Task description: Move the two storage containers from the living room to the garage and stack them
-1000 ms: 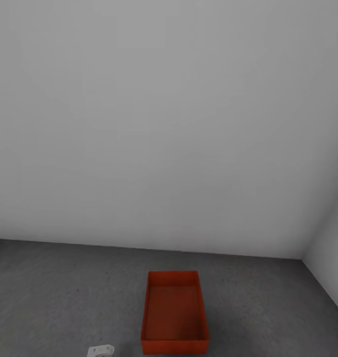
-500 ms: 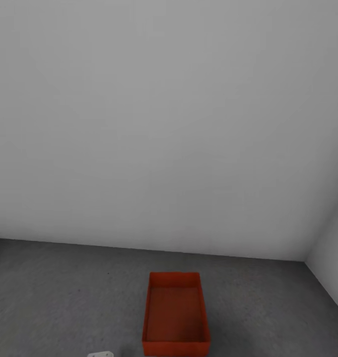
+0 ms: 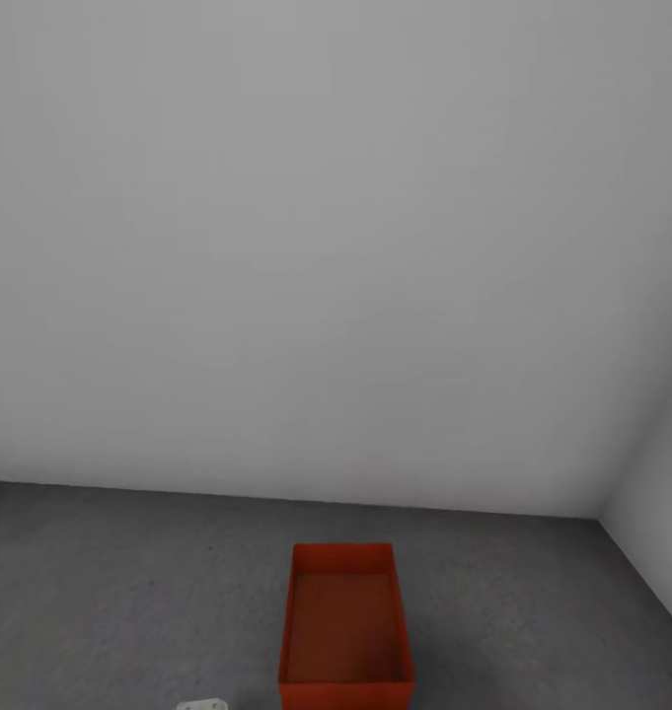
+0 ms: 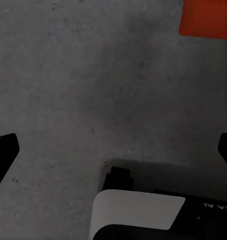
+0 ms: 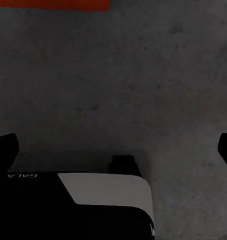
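An orange-red open-top storage container [image 3: 346, 626] stands upright on the garage's dark grey concrete floor [image 3: 118, 592], a short way out from the plain grey-white wall. It holds nothing. In the left wrist view my left gripper [image 4: 114, 150] is open over bare floor, its black fingertips [image 4: 4, 149] far apart, and a corner of the container [image 4: 207, 17] lies ahead of it. My right gripper [image 5: 114, 149] is open too, above the floor, with a strip of the container's edge [image 5: 48, 4] beyond it. Neither gripper touches the container.
The back wall [image 3: 336, 247] meets a side wall [image 3: 661, 532] in a corner at the right. Open concrete floor lies on both sides of the container. A small white piece of my left arm [image 3: 201, 704] shows at the head view's lower edge.
The whole head view has shifted slightly, so the container sits a little lower in the picture. The white arm piece has sunk toward the picture's edge. The container itself has not moved.
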`<state>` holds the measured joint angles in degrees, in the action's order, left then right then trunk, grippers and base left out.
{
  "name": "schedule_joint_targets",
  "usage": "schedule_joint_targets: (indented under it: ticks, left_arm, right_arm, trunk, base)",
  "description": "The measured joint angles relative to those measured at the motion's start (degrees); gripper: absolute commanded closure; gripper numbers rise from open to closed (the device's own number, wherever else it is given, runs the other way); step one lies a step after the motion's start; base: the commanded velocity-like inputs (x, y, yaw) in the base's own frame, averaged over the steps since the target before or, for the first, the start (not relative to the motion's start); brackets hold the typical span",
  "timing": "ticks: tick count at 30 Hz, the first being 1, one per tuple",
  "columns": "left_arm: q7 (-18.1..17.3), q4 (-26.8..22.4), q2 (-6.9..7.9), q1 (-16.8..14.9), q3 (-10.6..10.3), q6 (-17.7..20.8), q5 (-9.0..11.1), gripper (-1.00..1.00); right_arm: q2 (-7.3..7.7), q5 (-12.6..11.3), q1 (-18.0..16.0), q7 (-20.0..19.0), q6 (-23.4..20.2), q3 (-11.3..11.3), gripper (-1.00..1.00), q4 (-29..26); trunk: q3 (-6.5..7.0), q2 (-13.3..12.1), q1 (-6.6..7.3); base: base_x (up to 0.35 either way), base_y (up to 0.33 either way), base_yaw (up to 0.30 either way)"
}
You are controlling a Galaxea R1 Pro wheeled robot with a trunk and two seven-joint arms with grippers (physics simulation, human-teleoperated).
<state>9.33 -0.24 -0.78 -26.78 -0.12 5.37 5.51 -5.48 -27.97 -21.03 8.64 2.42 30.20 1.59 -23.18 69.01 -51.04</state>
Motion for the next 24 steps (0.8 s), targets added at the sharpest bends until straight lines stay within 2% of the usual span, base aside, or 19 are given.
schedule_joint_targets:
  ticks: [14, 24]
  left_arm:
    - [-0.01, 0.00, 0.00, 0.00, 0.00, -0.01, 0.03, -1.00]
    - [-0.01, 0.00, 0.00, 0.00, 0.00, 0.00, 0.01, -1.00]
  right_arm:
    - [-0.15, -0.06, 0.00, -0.07, -0.03, 0.00, -1.00, 0.00]
    - [-0.01, -0.06, 0.00, -0.01, -0.03, 0.00, -1.00, 0.00]
  trunk:
    - [1.03, 0.00, 0.00]
    - [1.39, 0.00, 0.00]
  base:
    - [0.000, 0.000, -0.167]
    - [0.000, 0.000, -0.030]
